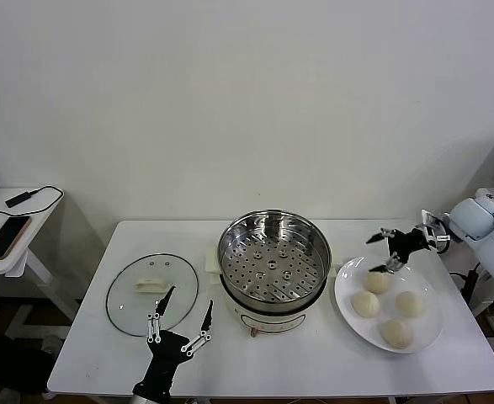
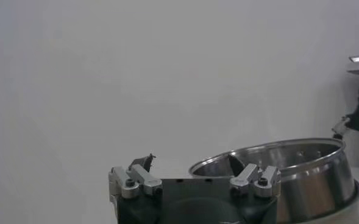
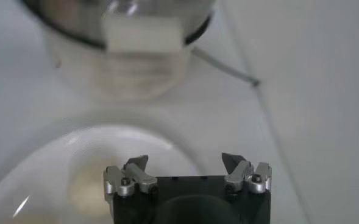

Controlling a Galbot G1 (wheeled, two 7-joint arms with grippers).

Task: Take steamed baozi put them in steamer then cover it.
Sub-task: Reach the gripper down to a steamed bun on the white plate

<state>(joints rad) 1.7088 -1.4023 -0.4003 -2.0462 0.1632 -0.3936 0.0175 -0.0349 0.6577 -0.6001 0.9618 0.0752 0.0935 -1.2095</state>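
Hovering wide open and empty at right of frame, the right gripper (image 1: 387, 251) is positioned above 4 cream-white round baozi (image 1: 366, 304) on the white plate (image 1: 344, 290). The left gripper (image 1: 184, 312), likewise open and empty, is parked at lower left beside the clear glass cover (image 1: 129, 297); the stainless-steel perforated steamer (image 1: 273, 254) sits at centre, uncovered.

Head view looks down over the table (image 1: 314, 362); both wrist views sit low, sharing the steamer (image 2: 301, 173).

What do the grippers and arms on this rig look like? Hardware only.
Both are two-finger grippers. The left gripper has a black body with slim black fingers carrying silver linkage brackets and bolts. The right gripper is the same black-and-silver build, on a white glossy arm shell. Wrist views show dark pointed fingertips on silver mounts. A black cable loop and a small white label are visible at the right gripper's wrist.
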